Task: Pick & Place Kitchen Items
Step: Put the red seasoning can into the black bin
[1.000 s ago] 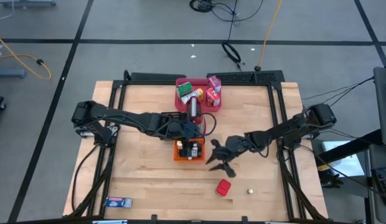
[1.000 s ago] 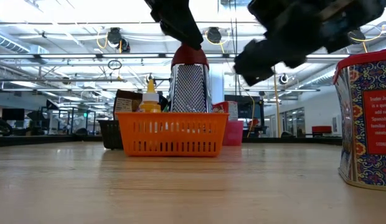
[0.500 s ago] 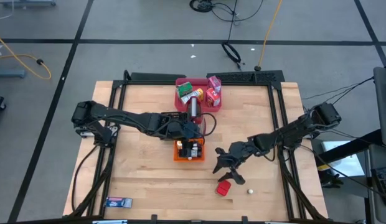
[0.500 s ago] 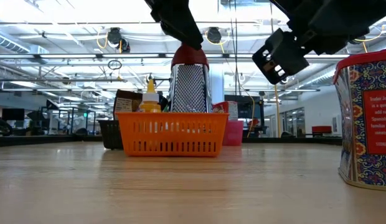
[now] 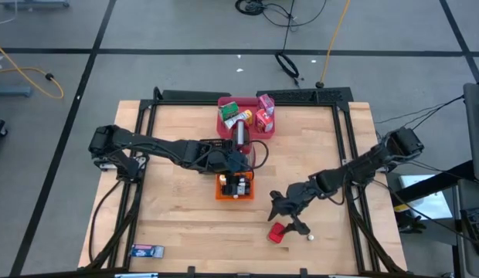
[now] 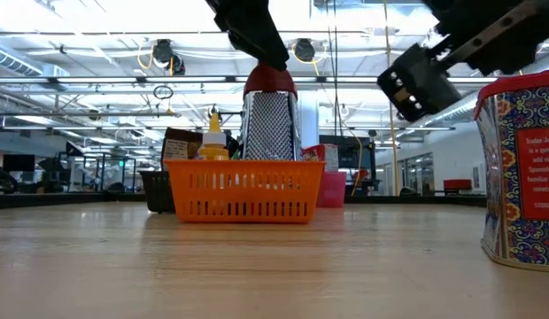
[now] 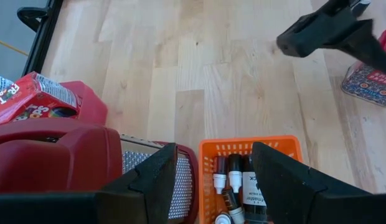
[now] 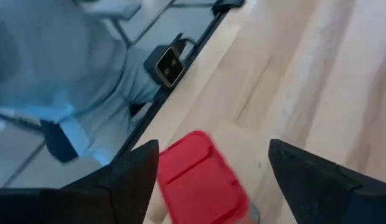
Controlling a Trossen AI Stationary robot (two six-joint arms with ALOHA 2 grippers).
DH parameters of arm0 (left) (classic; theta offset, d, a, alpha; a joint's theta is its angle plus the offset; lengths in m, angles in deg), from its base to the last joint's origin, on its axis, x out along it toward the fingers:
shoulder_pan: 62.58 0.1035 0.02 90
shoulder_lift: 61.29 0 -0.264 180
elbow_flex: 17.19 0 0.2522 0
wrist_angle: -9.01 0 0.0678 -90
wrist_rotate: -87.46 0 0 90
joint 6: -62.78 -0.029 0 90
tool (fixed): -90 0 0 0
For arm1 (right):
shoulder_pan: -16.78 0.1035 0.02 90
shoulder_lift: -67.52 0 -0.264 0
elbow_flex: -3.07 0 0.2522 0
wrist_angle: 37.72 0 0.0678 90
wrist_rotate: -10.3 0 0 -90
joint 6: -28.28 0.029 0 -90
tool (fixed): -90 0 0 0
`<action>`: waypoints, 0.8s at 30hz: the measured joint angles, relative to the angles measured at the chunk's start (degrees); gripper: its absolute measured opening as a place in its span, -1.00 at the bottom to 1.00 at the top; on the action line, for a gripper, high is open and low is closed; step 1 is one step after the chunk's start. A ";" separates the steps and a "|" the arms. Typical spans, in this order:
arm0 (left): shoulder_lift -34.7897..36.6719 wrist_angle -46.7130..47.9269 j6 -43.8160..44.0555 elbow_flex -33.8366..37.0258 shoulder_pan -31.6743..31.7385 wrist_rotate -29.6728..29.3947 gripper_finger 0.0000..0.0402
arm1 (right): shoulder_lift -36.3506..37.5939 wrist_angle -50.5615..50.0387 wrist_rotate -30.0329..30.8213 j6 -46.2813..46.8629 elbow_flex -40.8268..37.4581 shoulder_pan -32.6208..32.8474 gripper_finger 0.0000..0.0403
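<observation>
A red box [image 5: 277, 233] lies flat on the bare wood, dark bottles [image 5: 238, 186] upright in the orange basket [image 5: 222, 191].

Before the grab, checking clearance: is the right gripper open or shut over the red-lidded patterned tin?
Open: the right gripper shows its fingers spread apart, with the red-lidded patterned tin between them.

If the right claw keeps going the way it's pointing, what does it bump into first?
Most likely the red box. In the right wrist view it lies straight ahead between the open fingers of the right gripper, and from above it sits just past them. How high the gripper hangs over it is hard to judge.
</observation>
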 joint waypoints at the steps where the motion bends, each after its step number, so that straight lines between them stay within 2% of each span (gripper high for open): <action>1: 0.00 -0.01 0.01 0.00 0.00 0.00 0.05 | 0.00 -0.51 0.00 -1.26 0.00 0.41 0.48; 7: 0.00 0.00 0.15 0.00 0.02 0.00 0.05 | 0.00 -1.76 0.06 -5.79 0.00 2.97 0.44; 15: 0.00 -0.01 0.15 0.00 0.01 0.00 0.05 | 0.00 -3.90 1.53 -9.62 0.00 2.94 0.42; 18: 0.00 -0.01 0.15 0.00 0.00 0.00 0.05 | -0.02 -4.96 3.56 -9.87 -0.02 2.96 0.42; 24: 0.00 -0.04 0.15 0.00 0.01 0.00 0.05 | -0.02 -5.97 3.10 -9.48 -0.04 3.02 0.42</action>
